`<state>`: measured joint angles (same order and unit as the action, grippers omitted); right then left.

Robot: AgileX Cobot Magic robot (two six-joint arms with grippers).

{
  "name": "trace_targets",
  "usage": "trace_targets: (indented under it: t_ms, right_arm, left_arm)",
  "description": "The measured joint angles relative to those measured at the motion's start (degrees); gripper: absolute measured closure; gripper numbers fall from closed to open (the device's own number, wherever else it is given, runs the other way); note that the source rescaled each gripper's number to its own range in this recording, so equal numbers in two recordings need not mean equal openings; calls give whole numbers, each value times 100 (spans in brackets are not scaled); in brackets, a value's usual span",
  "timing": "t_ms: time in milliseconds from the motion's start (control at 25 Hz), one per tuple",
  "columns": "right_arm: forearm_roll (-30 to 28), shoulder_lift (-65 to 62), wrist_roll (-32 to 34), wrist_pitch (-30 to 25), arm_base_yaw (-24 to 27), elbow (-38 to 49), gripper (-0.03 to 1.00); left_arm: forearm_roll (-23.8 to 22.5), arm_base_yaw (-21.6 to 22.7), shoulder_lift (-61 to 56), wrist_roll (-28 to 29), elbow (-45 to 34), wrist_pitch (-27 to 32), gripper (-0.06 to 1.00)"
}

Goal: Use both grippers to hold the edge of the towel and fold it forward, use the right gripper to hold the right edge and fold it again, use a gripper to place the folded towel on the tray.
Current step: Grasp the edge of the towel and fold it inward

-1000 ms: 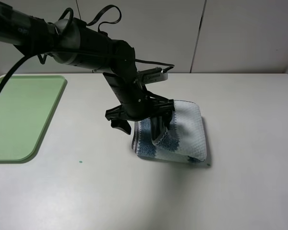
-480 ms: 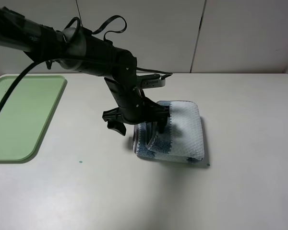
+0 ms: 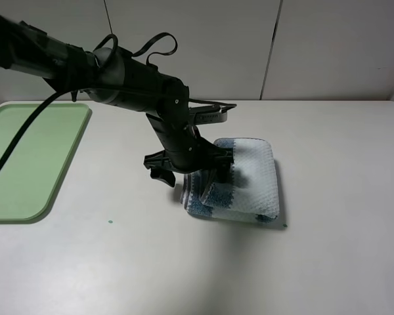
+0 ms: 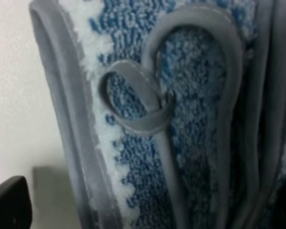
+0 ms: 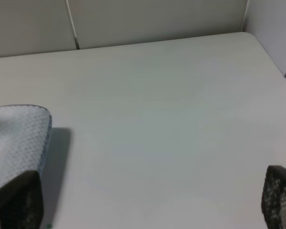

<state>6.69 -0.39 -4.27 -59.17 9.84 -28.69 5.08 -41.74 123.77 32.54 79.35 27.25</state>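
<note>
The white table (image 3: 328,197) carries the folded towel (image 3: 253,177) and tray (image 3: 26,164).

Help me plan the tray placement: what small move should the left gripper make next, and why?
Probably close on the towel's near-left edge. The left gripper is down at the folded layers, and the left wrist view shows the grey hems filling the frame. The tray lies off to the left, with bare table between.

No readable text, label, brand, number or sign is shown in any of the three views. The striped towel (image 3: 240,178), the green tray (image 3: 26,157), the black left gripper (image 3: 192,172) and the white table (image 3: 341,249) are all seen unmarked. The towel's grey hem, pictured close in the left wrist view, carries no tag or lettering.
</note>
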Motion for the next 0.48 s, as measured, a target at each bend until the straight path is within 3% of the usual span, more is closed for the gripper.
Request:
trace_targets:
  t_ms: [120,480]
  right_arm:
    - [0,0,6,0,0,0,-3]
    - [0,0,13,0,0,0,-3]
  left_arm:
    - [0,0,0,-1,0,-61,2]
    - [5,0,0,-1,0,-128,36]
